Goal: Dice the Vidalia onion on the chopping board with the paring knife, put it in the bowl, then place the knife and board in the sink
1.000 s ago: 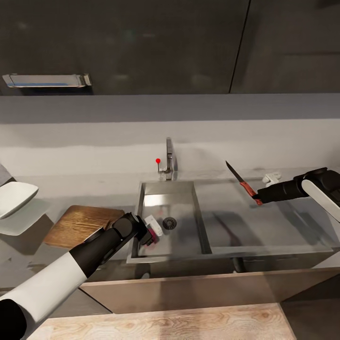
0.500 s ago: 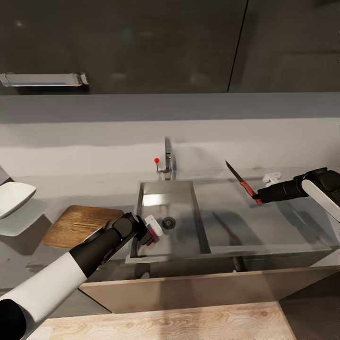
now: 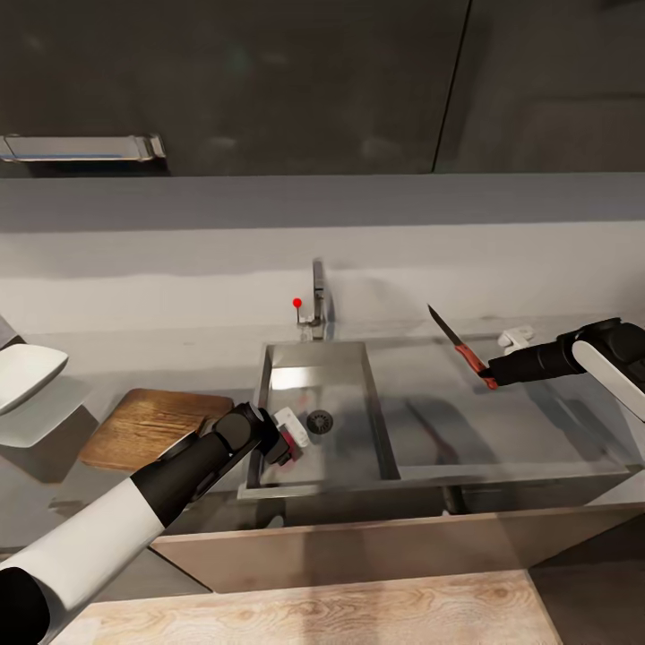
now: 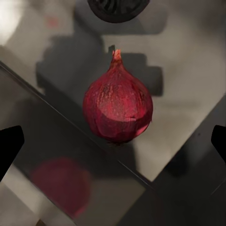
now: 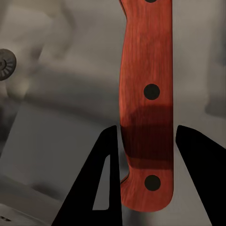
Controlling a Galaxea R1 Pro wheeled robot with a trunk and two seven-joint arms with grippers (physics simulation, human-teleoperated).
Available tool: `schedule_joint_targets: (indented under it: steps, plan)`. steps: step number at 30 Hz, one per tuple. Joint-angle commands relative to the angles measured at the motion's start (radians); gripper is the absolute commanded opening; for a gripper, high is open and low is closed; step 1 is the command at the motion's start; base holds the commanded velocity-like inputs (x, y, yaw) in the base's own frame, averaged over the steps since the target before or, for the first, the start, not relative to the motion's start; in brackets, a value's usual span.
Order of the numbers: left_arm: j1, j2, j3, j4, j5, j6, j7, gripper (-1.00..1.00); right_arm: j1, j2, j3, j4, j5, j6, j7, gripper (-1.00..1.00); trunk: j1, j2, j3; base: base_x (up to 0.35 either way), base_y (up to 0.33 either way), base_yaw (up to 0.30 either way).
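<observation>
Head view, nearest first: one left arm, white at the forearm and black toward the wrist, reaches from the lower left corner to the near left corner of the sink (image 3: 381, 421), where the left gripper (image 3: 288, 439) hangs over the basin's inner edge. A small patch of dark red shows at its black fingertips. From the left wrist camera, the one Vidalia onion (image 4: 118, 105) sits centred between the two black fingertips (image 4: 9, 147), which stand wide apart at the frame's edges without touching it, so the jaws are open; the onion seems to rest on the steel sink floor close to a wall, with a dim red reflection of it beside it and the round drain (image 4: 117, 8) beyond.

Just left of the sink lies one chopping board (image 3: 148, 425) flat on the countertop (image 3: 502, 430), partly covered by the arm. Further left, at the picture's edge, is one white bowl (image 3: 25, 374).

Across the basin, the right gripper (image 3: 491, 372) holds one paring knife (image 3: 459, 345) in the air above the draining side, blade angled up and to the left. In the right wrist camera, both black fingers (image 5: 106, 179) press the sides of the reddish handle near its butt; three dark rivets can be counted on it.

At the back rim stands one chrome tap (image 3: 320, 296) with one red knob (image 3: 297, 304). One small white object (image 3: 515, 338) lies behind the right gripper. Dark cabinets (image 3: 269, 81) hang above.
</observation>
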Motion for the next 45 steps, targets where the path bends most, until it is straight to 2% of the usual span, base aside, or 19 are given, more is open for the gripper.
schedule_joint_targets:
  steps: [1,24,45]
  plan:
    - [-0.001,0.001,-0.002,-0.002,-0.010,0.002,-0.008,1.00,-0.002,-0.001,0.002,0.000,0.010,0.001,0.011,-1.00,0.001,-0.002,-0.003,0.000,0.000,0.000]
    - [-0.001,0.003,-0.002,-0.008,-0.010,0.003,-0.008,1.00,-0.002,-0.001,0.002,0.000,0.009,0.001,0.011,-1.00,0.001,-0.002,-0.038,0.000,0.000,0.000]
    - [-0.001,0.003,-0.002,-0.008,-0.010,0.002,-0.008,1.00,-0.002,-0.001,0.002,0.000,0.009,0.001,0.011,-1.00,0.001,-0.002,-0.039,0.078,0.007,0.000]
